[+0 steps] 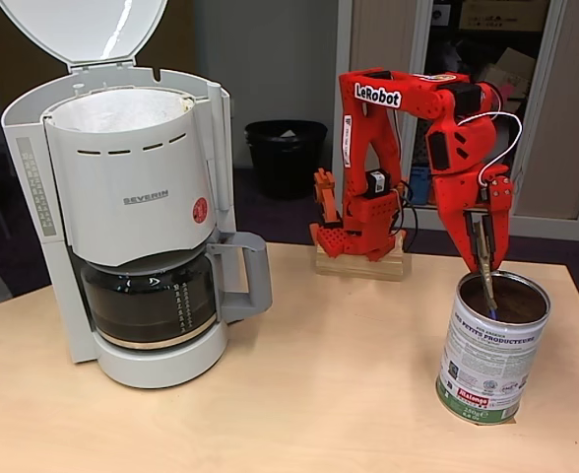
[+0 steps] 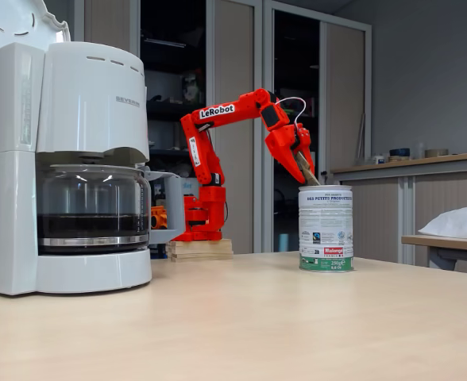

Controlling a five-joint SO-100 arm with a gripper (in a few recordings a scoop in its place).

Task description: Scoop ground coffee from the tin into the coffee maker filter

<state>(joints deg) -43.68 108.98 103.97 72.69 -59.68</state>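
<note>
Closed on the handle of a scoop [image 1: 485, 268], the jaws of the gripper [image 1: 482, 235] point down over the open tin [image 1: 490, 345], and the scoop's lower end is inside the tin's mouth. One fixed view, looking from higher up, shows the ground coffee [image 1: 514, 301] inside the tin, dark brown and reaching close below the rim. The low side view shows the same tin [image 2: 326, 228] from its wall, with the scoop [image 2: 306, 171] leaning out over the rim under the gripper [image 2: 300, 159].

From largest to smallest: the table [image 1: 329, 394] is pale wood, with much bare surface between the machine and the tin. The coffee maker [image 1: 132, 217] stands at the left in both fixed views, with its lid [image 1: 83, 30] raised upright. The higher view alone looks into its basket, where the coffee maker filter [image 1: 117, 110] lines the top in white paper. The carafe [image 2: 93, 208] holds a dark liquid at the bottom, seen best from the side. The red arm [image 1: 408, 128] stands on a wooden block [image 1: 360, 264] at the far table edge.

In the higher view the tin stands near the right table edge, well apart from the coffee maker. A black bin [image 1: 286, 153] stands on the floor behind the table.
</note>
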